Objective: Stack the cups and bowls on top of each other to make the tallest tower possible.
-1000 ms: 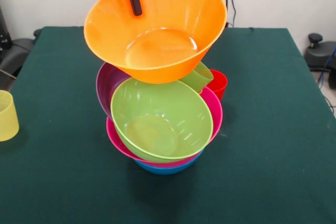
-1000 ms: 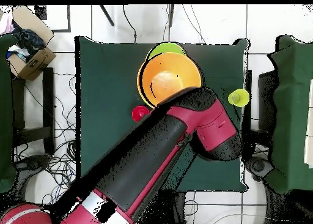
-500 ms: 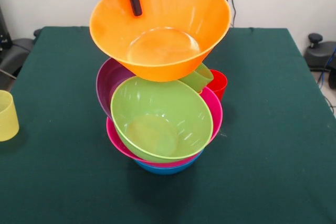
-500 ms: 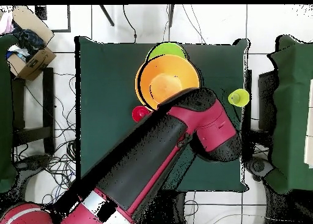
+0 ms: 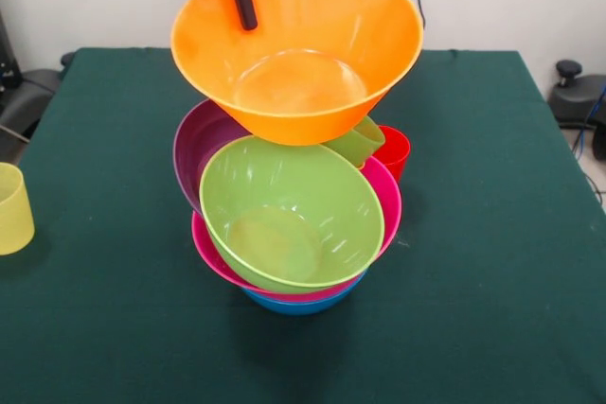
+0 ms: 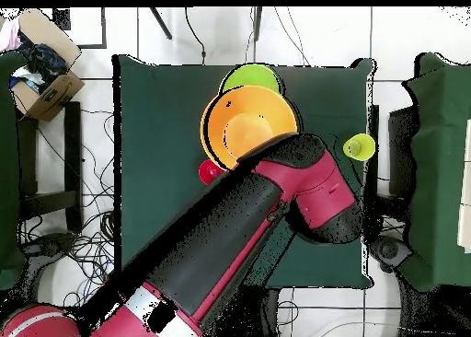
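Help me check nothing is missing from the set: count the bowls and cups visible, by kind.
Bowls: 5 — orange, purple, lime green, pink, blue.
Cups: 3 — green, red, pale yellow.
Total: 8

Even, bright light from above; glare streaks on the lime green bowl (image 5: 289, 210); soft shadow on the tabletop (image 5: 473, 234).

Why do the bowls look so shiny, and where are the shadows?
Front view: the orange bowl and lime green bowl show pale streaks of glare inside, because light bounces off glossy plastic; a soft dark shadow lies on the table in front of the pile. Overhead view: the arm hides part of the orange bowl, and no glare is plain there.
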You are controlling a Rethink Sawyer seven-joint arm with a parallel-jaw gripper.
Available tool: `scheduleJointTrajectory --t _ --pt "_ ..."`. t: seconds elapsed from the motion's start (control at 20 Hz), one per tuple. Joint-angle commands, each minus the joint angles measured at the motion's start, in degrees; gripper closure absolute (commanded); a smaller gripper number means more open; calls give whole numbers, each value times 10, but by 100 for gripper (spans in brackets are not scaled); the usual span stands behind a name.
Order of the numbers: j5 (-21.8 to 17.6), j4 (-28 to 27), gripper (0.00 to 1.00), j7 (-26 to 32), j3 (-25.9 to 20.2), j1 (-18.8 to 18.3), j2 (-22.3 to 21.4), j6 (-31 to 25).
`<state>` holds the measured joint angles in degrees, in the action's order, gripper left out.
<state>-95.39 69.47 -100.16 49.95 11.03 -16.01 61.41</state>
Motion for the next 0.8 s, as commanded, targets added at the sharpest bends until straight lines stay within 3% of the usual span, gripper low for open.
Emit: scheduleJointTrajectory --t 0.05,0.8 --pt "-4 25 100 202 -106 -14 28 -72" --pt "-9 24 100 232 -116 -31 32 -68"
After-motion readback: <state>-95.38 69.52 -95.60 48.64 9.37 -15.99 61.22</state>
